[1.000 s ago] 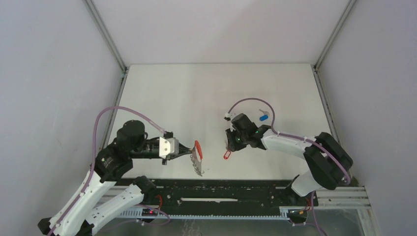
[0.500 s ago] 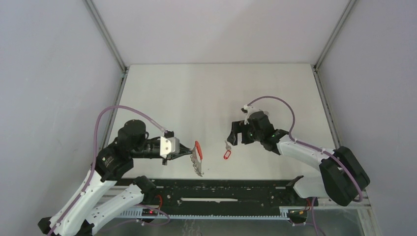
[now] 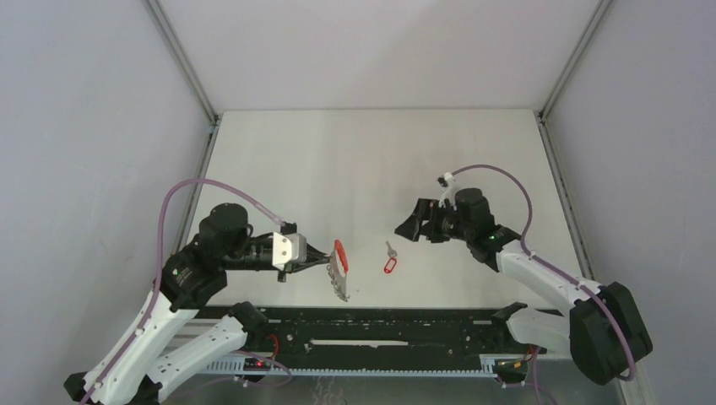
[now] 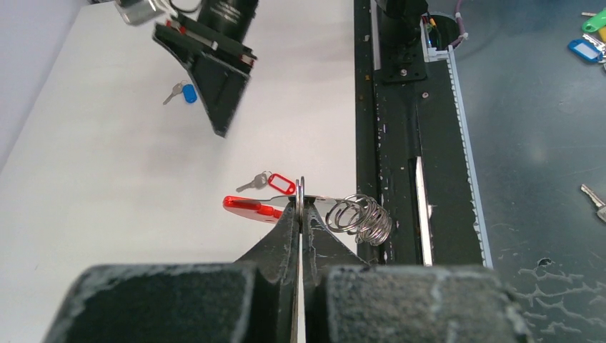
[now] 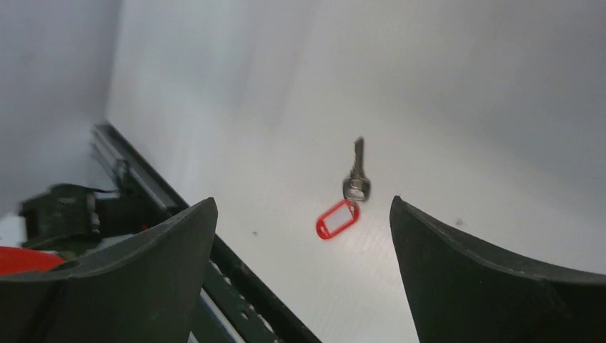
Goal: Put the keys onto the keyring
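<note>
The red-tagged key lies flat on the white table, and neither arm touches it. Its silver blade points away from the black base rail and its tag points towards the rail. To the key's left, near but apart, the left gripper has its jaws pressed fully together on a thin ring of the keyring. The keyring's red band juts out on the side away from the rail, and its coil of silver rings sits on the rail side. To the key's right, slightly farther from the rail, the right gripper hovers with its jaws spread wide, holding nothing. In its wrist view the key shows in the gap between them. The blue-tagged key lies on the table well beyond the red-tagged one.
</note>
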You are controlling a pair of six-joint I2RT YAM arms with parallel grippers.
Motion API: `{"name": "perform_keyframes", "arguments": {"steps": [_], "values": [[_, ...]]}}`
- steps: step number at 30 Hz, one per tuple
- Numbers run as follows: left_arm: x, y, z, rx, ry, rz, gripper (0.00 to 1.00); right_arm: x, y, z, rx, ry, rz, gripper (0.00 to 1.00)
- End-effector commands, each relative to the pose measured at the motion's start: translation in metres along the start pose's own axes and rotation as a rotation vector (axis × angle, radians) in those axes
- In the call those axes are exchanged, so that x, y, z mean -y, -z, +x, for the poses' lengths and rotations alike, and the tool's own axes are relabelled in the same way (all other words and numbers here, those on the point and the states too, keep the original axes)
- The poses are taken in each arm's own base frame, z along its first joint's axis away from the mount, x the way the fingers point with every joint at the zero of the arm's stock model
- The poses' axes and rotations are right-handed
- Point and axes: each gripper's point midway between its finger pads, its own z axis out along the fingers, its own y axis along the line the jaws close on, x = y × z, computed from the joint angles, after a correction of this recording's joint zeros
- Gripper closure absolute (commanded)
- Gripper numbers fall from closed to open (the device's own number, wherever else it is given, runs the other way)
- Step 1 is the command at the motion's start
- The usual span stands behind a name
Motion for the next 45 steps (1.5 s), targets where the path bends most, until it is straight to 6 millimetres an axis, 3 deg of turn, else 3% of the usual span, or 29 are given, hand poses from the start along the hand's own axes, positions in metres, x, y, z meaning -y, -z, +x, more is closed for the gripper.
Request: {"name": "perform_keyframes", "arguments": {"steps": [1,3,4,9,13,18,22,28,37,42,45], "values": [[0.001,0.006,-0.023,0.054,-0.047,0.005,1.00,-0.012,0.002,0.019,-0.028,0.178,0.131,0.00],[0.000,0.005,-0.023,0.053,-0.051,0.004,1.00,-0.010,0.011,-0.005,0.132,0.112,0.258,0.00],[0.000,0.005,-0.024,0.054,-0.055,0.005,1.00,-0.015,0.013,-0.007,0.145,0.075,0.224,0.00],[0.000,0.005,-0.022,0.049,-0.053,0.009,1.00,-0.009,0.003,0.015,0.012,0.098,0.092,0.00],[0.001,0.005,-0.022,0.051,-0.048,0.011,1.00,0.011,-0.018,0.044,-0.106,0.196,0.217,0.18],[0.002,0.004,-0.023,0.057,-0.041,0.018,1.00,0.021,-0.042,0.068,-0.175,0.203,0.229,0.30],[0.002,0.005,-0.023,0.055,-0.038,0.015,1.00,0.021,-0.051,0.064,-0.145,0.226,0.232,0.35],[0.002,0.004,-0.021,0.052,-0.036,0.016,1.00,0.028,-0.064,0.068,-0.153,0.240,0.225,0.59],[0.001,0.003,-0.022,0.054,-0.035,0.012,1.00,0.042,-0.071,0.077,-0.185,0.238,0.255,0.64],[0.000,0.003,-0.023,0.056,-0.032,0.009,1.00,0.043,-0.074,0.082,-0.212,0.238,0.244,0.83],[0.000,0.004,-0.024,0.058,-0.034,0.008,1.00,0.045,-0.073,0.085,-0.228,0.237,0.251,0.83]]}}
